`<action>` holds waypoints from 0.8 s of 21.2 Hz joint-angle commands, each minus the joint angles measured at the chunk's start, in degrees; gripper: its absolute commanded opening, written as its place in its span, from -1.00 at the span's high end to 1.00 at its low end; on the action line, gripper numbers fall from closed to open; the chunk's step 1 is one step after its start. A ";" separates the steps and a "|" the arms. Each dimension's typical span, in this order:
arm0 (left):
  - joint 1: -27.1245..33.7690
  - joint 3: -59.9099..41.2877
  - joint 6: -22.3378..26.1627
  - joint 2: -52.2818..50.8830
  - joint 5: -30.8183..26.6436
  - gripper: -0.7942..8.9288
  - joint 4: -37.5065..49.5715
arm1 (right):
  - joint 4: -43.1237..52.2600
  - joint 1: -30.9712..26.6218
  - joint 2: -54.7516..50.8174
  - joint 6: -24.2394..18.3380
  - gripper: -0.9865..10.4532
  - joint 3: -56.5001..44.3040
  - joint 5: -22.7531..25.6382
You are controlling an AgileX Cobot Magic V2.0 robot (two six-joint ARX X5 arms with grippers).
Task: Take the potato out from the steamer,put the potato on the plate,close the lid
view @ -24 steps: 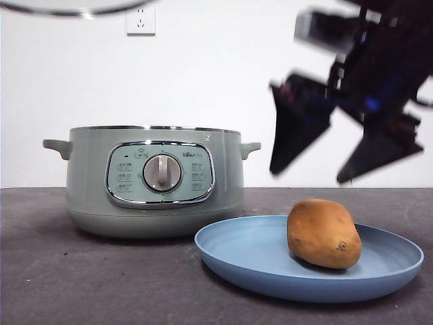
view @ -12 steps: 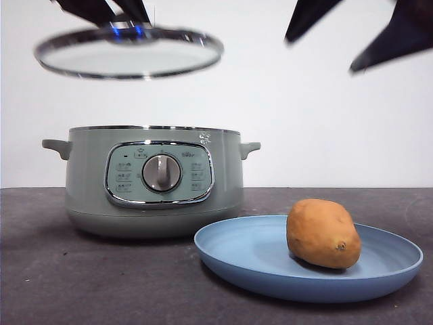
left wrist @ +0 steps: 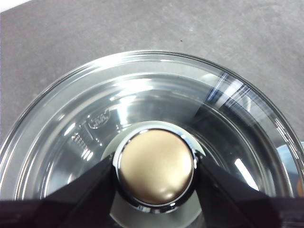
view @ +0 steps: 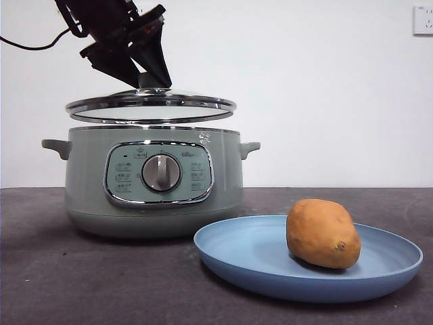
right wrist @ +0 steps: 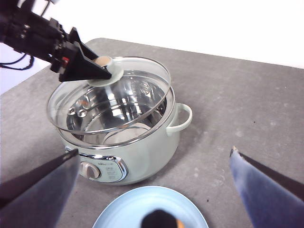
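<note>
Glass and chrome make up the lid [view: 151,107], which is held just above the rim of the sage-green steamer [view: 152,183], level in the front view and not yet seated. Its knob [left wrist: 156,167] is pinched between the jaws of the left claw [left wrist: 156,173], one jaw on each side. The right claw [right wrist: 152,190] is spread wide and empty, raised above the plate and the steamer.

The potato [view: 323,233] is already lying on the light-blue plate [view: 257,261], which rests on the dark table [view: 40,271] near its front edge, just beside the steamer.

The lid is judged stiff, fairly heavy for its grip point and breakable, with a smooth knob that could slip or swing in the pinch. The knob is the only sensible hold. A slow, centred descent is called for, so that the chrome rim meets the pot evenly rather than on one edge.
</note>
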 commanded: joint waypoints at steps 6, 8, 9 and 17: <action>-0.24 0.79 0.74 2.51 -0.24 0.85 0.74 | 0.15 0.02 0.02 -0.09 -0.22 0.17 2.51; -0.59 0.79 0.72 2.51 -0.24 0.85 0.94 | 0.15 0.02 0.02 -0.35 -0.22 0.17 3.19; -0.61 0.79 0.72 2.51 -0.22 0.85 0.26 | 0.15 0.02 0.02 -0.35 -0.22 0.17 3.15; -1.81 0.74 0.94 2.51 -0.46 0.85 -0.66 | 0.15 0.02 0.02 -0.33 -0.22 0.17 3.10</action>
